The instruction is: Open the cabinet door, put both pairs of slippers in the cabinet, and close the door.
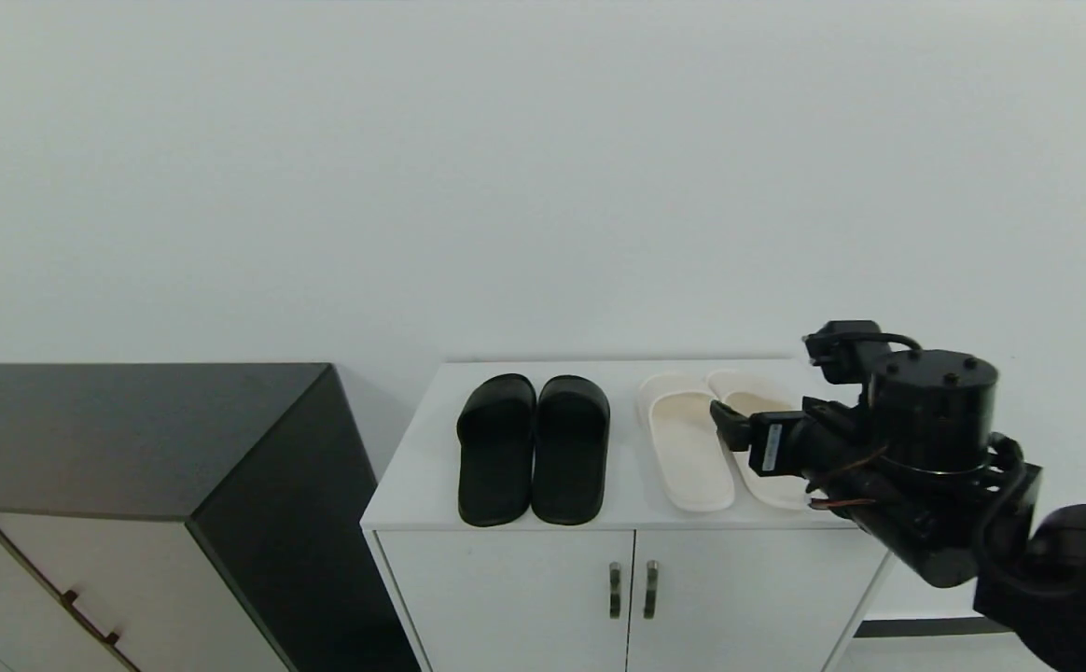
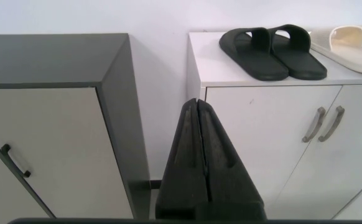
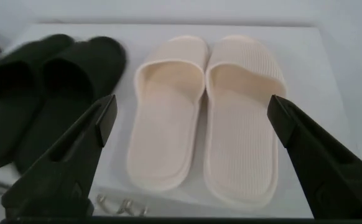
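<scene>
A pair of black slippers (image 1: 532,448) (image 2: 272,42) (image 3: 44,87) lies on top of the white cabinet (image 1: 426,429), left of a pair of cream slippers (image 1: 716,437) (image 3: 206,112) (image 2: 352,45). Both cabinet doors (image 1: 506,597) (image 2: 268,137) are closed, with metal handles (image 1: 632,590) (image 2: 325,123) at the centre. My right gripper (image 3: 190,118) (image 1: 728,422) is open, hovering just in front of and above the cream pair, fingers spread wider than both slippers. My left gripper (image 2: 198,109) is shut, empty, low in front of the gap between the two cabinets.
A dark-topped cabinet with pale drawers (image 1: 114,504) (image 2: 44,124) stands to the left of the white one, with a narrow gap between. A plain white wall (image 1: 543,168) runs behind both.
</scene>
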Motion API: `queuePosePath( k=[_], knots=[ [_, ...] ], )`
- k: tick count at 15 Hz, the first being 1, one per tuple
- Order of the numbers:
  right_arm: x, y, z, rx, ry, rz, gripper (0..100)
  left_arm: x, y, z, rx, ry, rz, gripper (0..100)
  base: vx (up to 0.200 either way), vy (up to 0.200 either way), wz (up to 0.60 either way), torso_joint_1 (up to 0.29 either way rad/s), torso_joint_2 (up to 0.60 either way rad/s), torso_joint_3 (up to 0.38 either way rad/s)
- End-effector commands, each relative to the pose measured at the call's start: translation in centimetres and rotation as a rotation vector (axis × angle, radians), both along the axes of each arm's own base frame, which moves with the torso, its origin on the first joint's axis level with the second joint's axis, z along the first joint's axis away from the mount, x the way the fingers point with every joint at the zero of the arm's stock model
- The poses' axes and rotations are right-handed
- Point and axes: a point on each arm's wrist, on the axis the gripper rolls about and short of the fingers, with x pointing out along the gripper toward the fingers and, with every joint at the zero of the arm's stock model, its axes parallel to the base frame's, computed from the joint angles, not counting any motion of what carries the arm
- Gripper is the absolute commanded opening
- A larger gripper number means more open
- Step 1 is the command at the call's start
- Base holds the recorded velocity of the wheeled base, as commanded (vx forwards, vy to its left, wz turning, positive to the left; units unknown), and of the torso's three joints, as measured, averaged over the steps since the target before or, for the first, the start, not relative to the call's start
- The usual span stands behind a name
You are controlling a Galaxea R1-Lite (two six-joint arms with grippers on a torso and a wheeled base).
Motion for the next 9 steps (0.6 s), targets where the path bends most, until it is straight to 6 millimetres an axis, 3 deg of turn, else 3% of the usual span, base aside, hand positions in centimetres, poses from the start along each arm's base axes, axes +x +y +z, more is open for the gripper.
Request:
queuePosePath(
  k=[1,6,9],
  knots=[
    [3.1,1.7,-3.7,-0.065,0.05,-0.045,100,0.0,0.0,0.0,0.0,0.001,-0.001,0,0.0,0.0,0.0,0.0,0.0,0.0],
    [6.2,2.0,-5.9,-0.077,0.077,-0.095,100,0.0,0.0,0.0,-0.002,-0.002,-0.001,0,0.0,0.0,0.0,0.0,0.0,0.0],
    [7.3,2.1,-5.8,-0.065,0.061,-0.109,100,0.0,0.0,0.0,-0.002,-0.004,0.001,0,0.0,0.0,0.0,0.0,0.0,0.0]
  ],
)
